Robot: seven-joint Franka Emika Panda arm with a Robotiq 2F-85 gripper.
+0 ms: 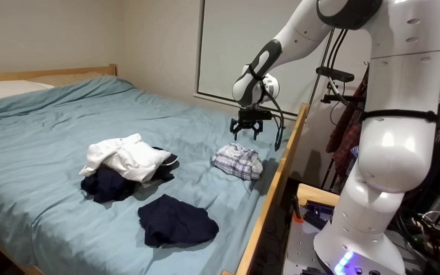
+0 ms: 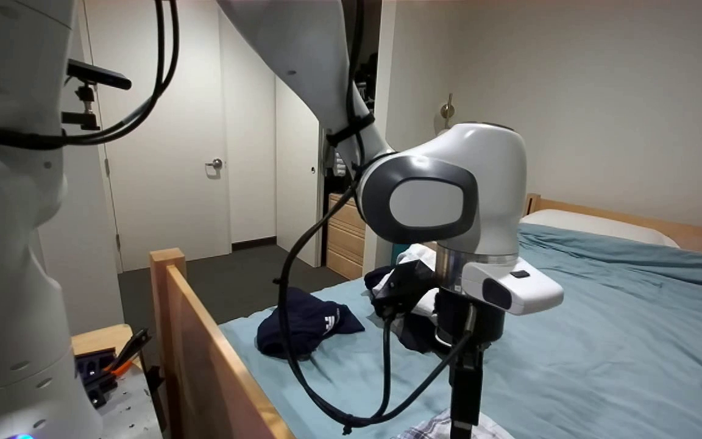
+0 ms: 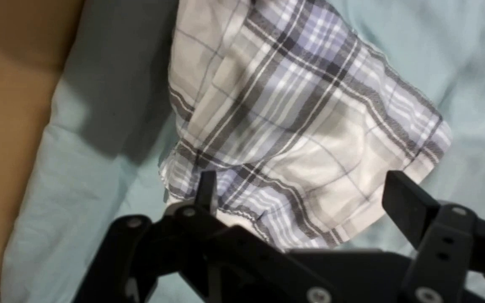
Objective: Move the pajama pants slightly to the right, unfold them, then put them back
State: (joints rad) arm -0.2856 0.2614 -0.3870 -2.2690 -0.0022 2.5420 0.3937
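The pajama pants (image 1: 237,161) are white, grey and lavender plaid. They lie bunched in a folded heap on the bed near its wooden side rail. In an exterior view only their top edge (image 2: 425,428) shows at the bottom, partly behind the gripper. In the wrist view the pants (image 3: 293,126) fill the middle, with one corner pointing right. My gripper (image 1: 245,138) is open and empty, pointing down, above the pants and apart from them. In the wrist view its two fingers (image 3: 301,185) are wide apart, with plaid cloth below and between them.
The wooden bed rail (image 1: 271,194) runs close beside the pants. A navy garment (image 1: 178,221) lies toward the bed's near end. A pile with a white garment (image 1: 128,156) over dark clothes (image 1: 109,185) lies farther across the blue bedsheet (image 1: 63,225). A wall (image 1: 159,49) stands behind.
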